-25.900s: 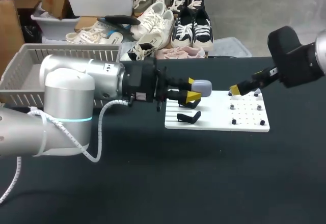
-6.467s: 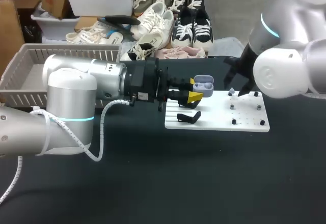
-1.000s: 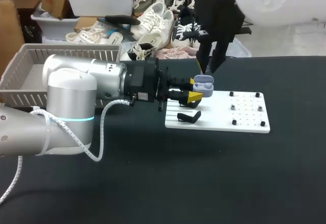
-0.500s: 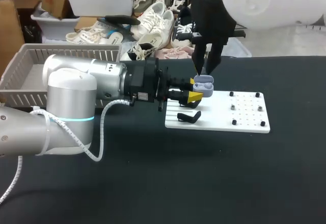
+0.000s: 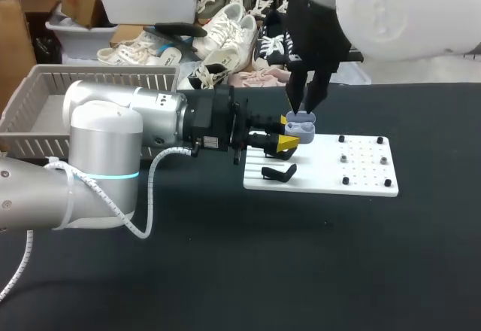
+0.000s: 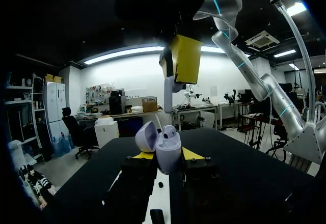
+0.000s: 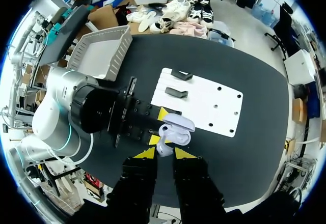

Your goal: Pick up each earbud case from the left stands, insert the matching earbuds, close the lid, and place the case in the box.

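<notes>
Head view: right tool, pinching an earbud, has moved over to case gripped by left tool.

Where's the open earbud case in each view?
Head view: earbud case at the white board's far left corner, in the left tool.
Left wrist view: between the left tool's fingers, lid open.
Right wrist view: just ahead of the right tool, at the board's edge.
Shared landmark: the white board.
</notes>
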Available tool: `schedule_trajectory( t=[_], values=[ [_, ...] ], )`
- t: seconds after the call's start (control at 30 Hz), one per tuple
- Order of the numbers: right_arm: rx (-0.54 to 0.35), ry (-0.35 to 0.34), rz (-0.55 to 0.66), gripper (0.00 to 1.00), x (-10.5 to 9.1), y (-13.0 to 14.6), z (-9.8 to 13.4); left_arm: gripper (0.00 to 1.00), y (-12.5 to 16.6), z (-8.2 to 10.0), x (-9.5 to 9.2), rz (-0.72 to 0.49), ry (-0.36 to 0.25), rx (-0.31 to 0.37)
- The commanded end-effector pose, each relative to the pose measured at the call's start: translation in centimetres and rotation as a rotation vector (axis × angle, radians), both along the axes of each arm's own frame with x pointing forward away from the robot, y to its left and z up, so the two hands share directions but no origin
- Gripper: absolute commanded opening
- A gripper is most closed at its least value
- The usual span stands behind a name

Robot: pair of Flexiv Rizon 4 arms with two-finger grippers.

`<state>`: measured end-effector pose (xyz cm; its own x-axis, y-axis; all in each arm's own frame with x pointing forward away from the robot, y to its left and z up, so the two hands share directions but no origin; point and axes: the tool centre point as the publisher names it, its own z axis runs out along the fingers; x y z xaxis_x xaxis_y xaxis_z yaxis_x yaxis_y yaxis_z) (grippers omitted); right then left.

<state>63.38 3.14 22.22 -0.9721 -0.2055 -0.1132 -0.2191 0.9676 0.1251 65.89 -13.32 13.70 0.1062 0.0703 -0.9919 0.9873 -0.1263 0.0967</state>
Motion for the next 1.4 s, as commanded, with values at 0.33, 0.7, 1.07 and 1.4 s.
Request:
schedule_trajectory(
  t=[0.33,0.7,1.07,1.4],
  values=[
    [-0.025,0.006,0.033,0.00,0.1,0.3,-0.9,0.00,0.0,0.0,0.1,-0.002,0.000,0.000],
    [-0.035,0.011,0.041,0.00,0.0,0.6,-1.4,0.00,0.0,0.0,0.1,-0.002,0.000,0.000],
    [-0.053,0.005,0.036,0.00,0.4,0.9,-2.1,0.00,0.0,0.0,0.1,-0.002,0.000,0.000],
    [-0.069,0.000,0.022,0.00,0.6,0.9,-2.6,0.00,0.0,0.0,0.1,-0.002,0.000,0.000]
  ],
)
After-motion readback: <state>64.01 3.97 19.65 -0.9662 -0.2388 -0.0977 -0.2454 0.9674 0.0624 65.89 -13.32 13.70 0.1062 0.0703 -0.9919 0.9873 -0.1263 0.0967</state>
